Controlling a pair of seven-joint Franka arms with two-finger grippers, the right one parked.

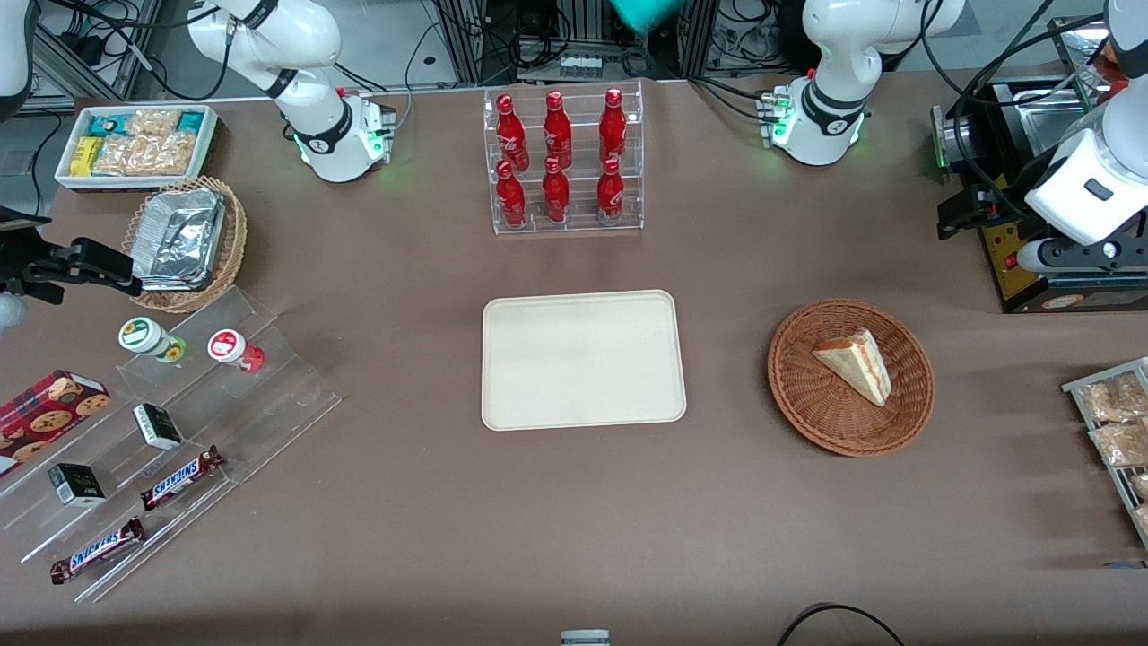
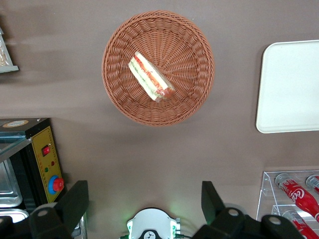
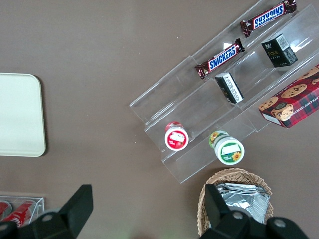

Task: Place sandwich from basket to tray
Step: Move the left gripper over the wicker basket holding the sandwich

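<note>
The sandwich [image 1: 856, 363], a pale wedge with red and green filling, lies in the round reddish-brown basket [image 1: 798, 404] toward the working arm's end of the table. The cream tray [image 1: 583, 359] lies flat and bare at mid-table beside the basket. The left arm's gripper [image 1: 967, 215] hangs high above the table, farther from the front camera than the basket, over the black and yellow machine. In the left wrist view the gripper [image 2: 144, 191] is open wide and holds nothing, well apart from the sandwich [image 2: 149, 77], the basket [image 2: 189, 99] and the tray [image 2: 291, 84].
A clear rack of red bottles [image 1: 563, 161] stands farther from the front camera than the tray. A black and yellow machine [image 1: 1040, 260] and a wire rack of snack packets [image 1: 1117, 422] sit at the working arm's end. An acrylic stand [image 1: 179, 422] with snacks sits at the parked arm's end.
</note>
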